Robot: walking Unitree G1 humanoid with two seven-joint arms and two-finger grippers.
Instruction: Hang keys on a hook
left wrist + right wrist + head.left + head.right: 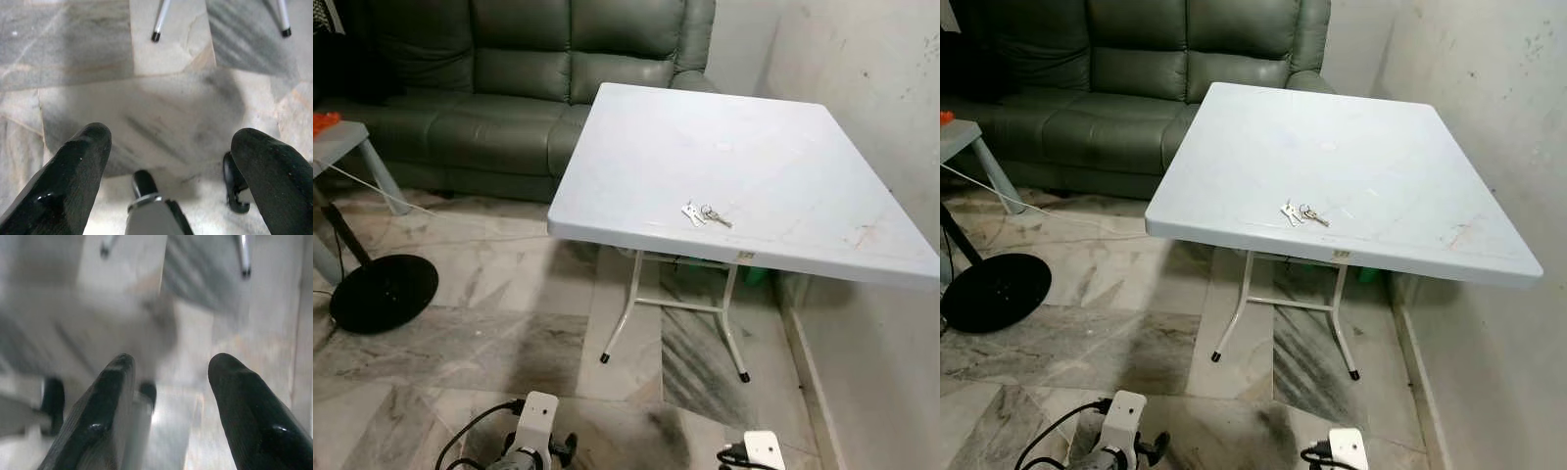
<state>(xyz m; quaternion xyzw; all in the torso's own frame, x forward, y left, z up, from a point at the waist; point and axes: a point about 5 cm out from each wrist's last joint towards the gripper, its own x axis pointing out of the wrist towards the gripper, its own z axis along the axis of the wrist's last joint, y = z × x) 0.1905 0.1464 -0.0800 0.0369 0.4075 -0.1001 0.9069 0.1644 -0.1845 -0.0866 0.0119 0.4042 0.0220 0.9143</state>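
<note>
Keys (706, 214) lie well ahead of my fingers, up on the white surface (783, 157) near its front edge, untouched. My left gripper (171, 152) hangs low with its fingers (73, 171) spread wide, holding nothing, over the marble floor (489, 333). My right gripper (171, 377) hangs likewise, fingers (244, 406) apart and empty. Beyond the surface stands a green sofa (509, 78).

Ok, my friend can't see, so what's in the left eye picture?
A small bunch of keys lies near the front edge of a white folding table. A green sofa stands behind it, on a marble floor.
</note>
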